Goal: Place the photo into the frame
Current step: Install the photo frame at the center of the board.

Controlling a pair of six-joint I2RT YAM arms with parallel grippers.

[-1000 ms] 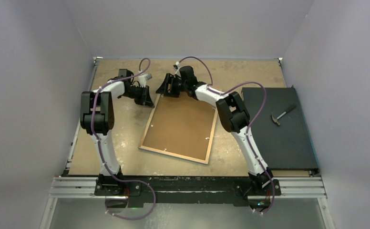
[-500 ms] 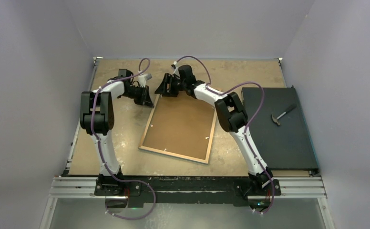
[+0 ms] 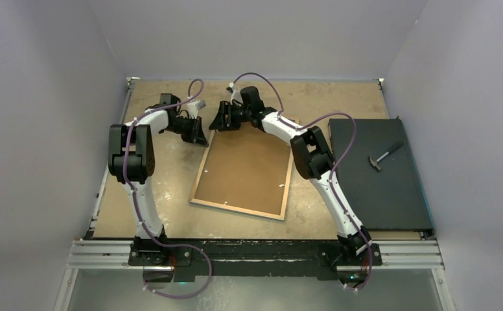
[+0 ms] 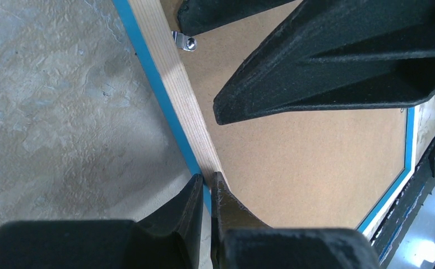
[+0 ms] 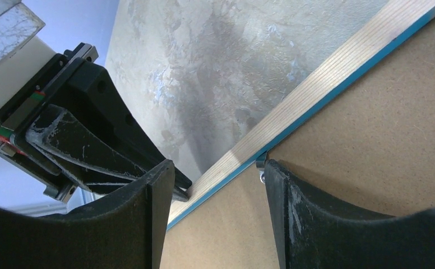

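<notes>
A: Where's the frame?
B: The frame (image 3: 202,170) lies face-down on the table (image 3: 164,188), w/ its wood back rim up and a thin blue edge showing. A brown backing board (image 3: 245,168) fills it.
A: Photo?
B: Not visible in any view. Maybe under the board, can't tell.
A: End effectors?
B: The left end effector (image 4: 207,193) is closed, pinching the left rim partway along, prob. to stop the frame sliding. The right end effector (image 5: 218,168) is open and holds nothing. Its fingers are at the same rim, right by a small metal tab (image 4: 184,42). My guess is it's lining up to work that tab, i.e. lock or free the board.
A: Anything else?
B: A hammer (image 3: 385,155) on a black mat (image 3: 378,194), well apart on the right.
</notes>
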